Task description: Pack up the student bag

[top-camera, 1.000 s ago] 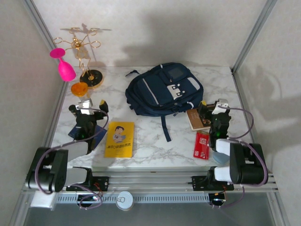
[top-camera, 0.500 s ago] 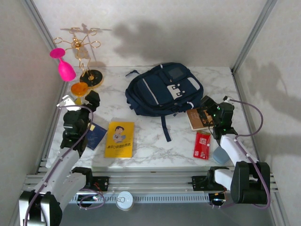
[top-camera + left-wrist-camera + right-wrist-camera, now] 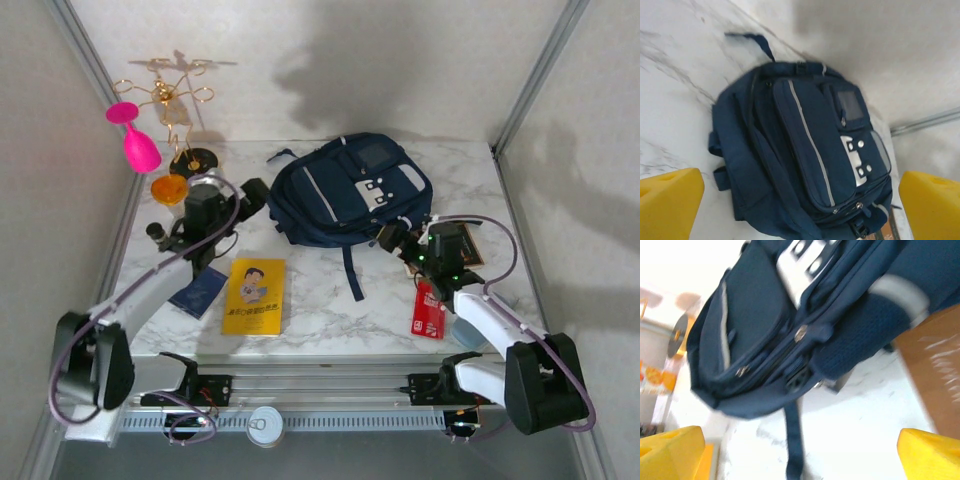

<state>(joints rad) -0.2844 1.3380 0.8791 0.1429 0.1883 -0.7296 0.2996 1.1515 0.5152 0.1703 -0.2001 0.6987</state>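
From above, the large navy-blue fabric backpack with pale grey stripes (image 3: pixel 350 188) lies flat on the white marble table (image 3: pixel 320 310), between the two pincers. The left pincer (image 3: pixel 240 195) is just beside the bag's left edge. The right pincer (image 3: pixel 395 242) is just beside its near right corner, close to a dark strap (image 3: pixel 352 275) that trails over the marble. Behind the left pincer, toward its arm's base, lie a flat yellow paper booklet (image 3: pixel 254 296) and a small dark blue booklet (image 3: pixel 198 292). To the outer side of that pincer stands a gold wire stand (image 3: pixel 172 100) carrying a pink plastic goblet (image 3: pixel 135 140), with a round orange piece (image 3: pixel 168 188) at its foot. Behind the right pincer lies a flat red packet (image 3: pixel 428 308).

In the left wrist view, the left pincer (image 3: pixel 801 207) is released: its yellow fingertips (image 3: pixel 670 205) sit far apart at the lower corners with nothing gripped. The backpack (image 3: pixel 805 150) lies straight ahead of it, apart from the tips, with its grey patch toward the right fingertip.

In the right wrist view, which is blurred, the right pincer (image 3: pixel 800 455) is likewise spread wide and empty, its yellow fingertips (image 3: pixel 670 452) at the lower corners. The backpack (image 3: pixel 765 325) is close ahead and above, and its strap (image 3: pixel 792 440) hangs down between the tips. A flat brown book (image 3: pixel 935 365) lies on the marble just above the right fingertip.
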